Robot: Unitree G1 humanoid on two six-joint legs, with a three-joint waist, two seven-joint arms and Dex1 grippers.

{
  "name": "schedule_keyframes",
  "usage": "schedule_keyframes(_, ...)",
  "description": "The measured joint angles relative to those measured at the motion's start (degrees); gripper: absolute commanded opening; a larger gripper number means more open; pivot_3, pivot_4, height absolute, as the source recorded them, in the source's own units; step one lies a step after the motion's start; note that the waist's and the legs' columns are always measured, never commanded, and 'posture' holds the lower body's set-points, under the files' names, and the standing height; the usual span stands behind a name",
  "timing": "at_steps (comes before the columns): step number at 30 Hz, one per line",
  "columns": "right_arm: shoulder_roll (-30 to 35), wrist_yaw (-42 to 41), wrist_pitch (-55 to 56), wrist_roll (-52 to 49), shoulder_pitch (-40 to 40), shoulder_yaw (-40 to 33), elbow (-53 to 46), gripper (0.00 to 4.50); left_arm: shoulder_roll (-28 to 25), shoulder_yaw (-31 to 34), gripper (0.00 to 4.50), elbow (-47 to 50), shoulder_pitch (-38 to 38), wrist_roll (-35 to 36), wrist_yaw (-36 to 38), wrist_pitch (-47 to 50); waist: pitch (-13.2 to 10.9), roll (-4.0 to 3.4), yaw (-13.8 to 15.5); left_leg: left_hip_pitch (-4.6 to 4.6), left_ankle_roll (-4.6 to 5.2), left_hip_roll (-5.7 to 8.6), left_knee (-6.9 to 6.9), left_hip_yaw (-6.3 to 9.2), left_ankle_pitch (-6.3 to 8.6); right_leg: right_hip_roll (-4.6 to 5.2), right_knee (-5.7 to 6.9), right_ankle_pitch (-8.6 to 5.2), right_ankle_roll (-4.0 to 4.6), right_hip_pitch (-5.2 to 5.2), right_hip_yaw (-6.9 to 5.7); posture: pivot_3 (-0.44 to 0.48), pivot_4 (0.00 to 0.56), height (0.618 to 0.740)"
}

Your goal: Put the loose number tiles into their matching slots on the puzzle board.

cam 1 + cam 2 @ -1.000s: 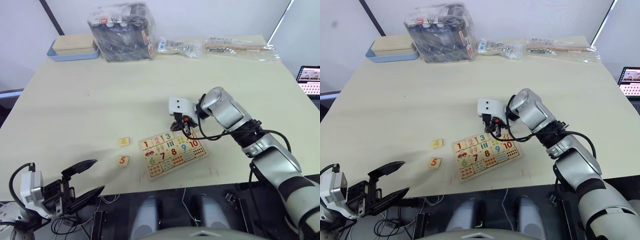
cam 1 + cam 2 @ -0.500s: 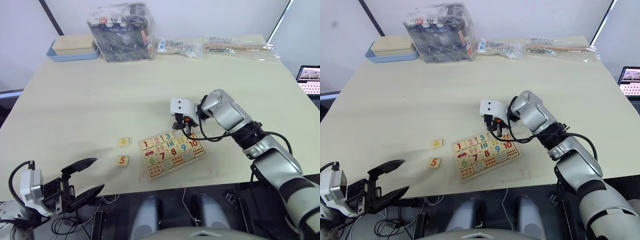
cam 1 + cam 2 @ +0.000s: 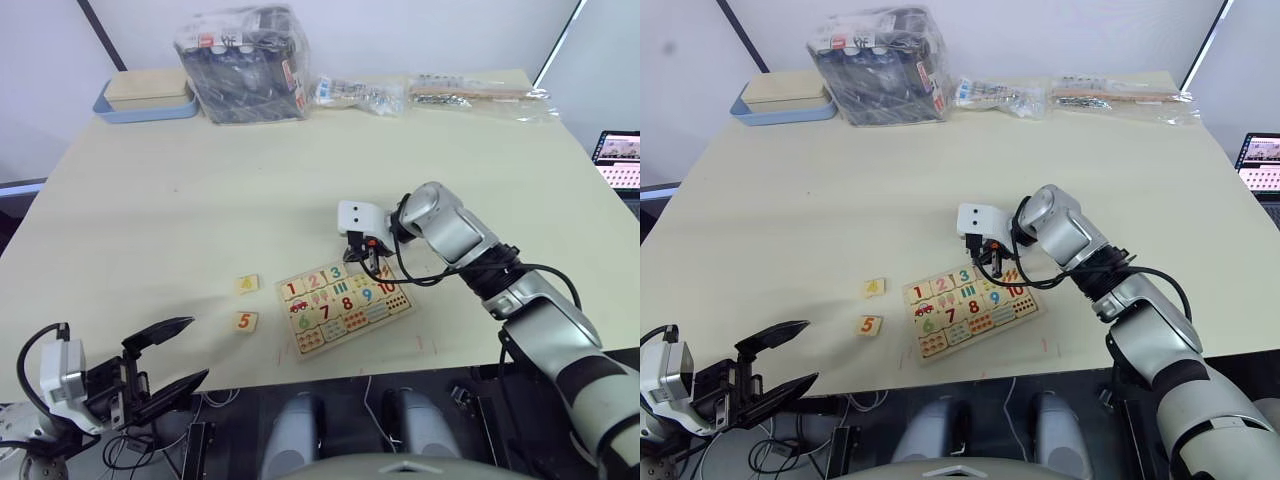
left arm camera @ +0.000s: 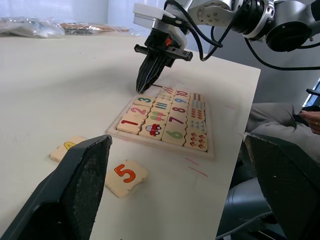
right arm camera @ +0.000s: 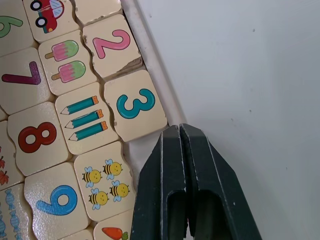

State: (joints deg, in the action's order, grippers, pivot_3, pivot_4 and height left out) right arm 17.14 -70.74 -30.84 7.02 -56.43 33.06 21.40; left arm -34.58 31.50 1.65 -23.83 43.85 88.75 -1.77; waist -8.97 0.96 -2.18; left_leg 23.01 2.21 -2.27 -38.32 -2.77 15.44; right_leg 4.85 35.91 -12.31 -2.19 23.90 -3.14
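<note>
Over the far rim of the puzzle board (image 3: 344, 297), the right gripper (image 5: 180, 131) points down with its two black fingers pressed together and nothing between them, their tips at the empty slot (image 5: 142, 150) just past the tile marked 3 (image 5: 135, 105). That tile looks seated in the top row beside the 2 (image 5: 112, 44) and the 1 (image 4: 129, 122), so the third placement seems finished and the work about three-fifths done. Two loose number tiles lie on the table (image 3: 200, 200) off the board's left side: the 5 (image 3: 242, 321) nearer the table's front edge, and a tile with a yellow numeral (image 3: 247, 284), presumably the 4, a little beyond it. Low at the table's front, well apart from both, the left gripper (image 4: 170, 195) hangs with its fingers spread wide and empty. Next, I judge, one arm must reach for the 4, spread its fingers around the thin tile, and carry it to the open recess next to the 3.
</note>
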Motion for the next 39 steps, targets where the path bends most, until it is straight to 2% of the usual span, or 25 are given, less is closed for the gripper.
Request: schedule_keyframes(39,-0.1,-0.8,-0.1,1.1,0.7,0.8,-1.3,0.03,0.0,0.0,4.5,0.0,-0.5,0.0,-0.2,-0.1,-0.1,-0.11,0.0,0.0,0.0,0.0,0.0,0.0,0.0,0.0,0.0,0.0,0.0,0.0,0.0,0.0,0.15,0.74)
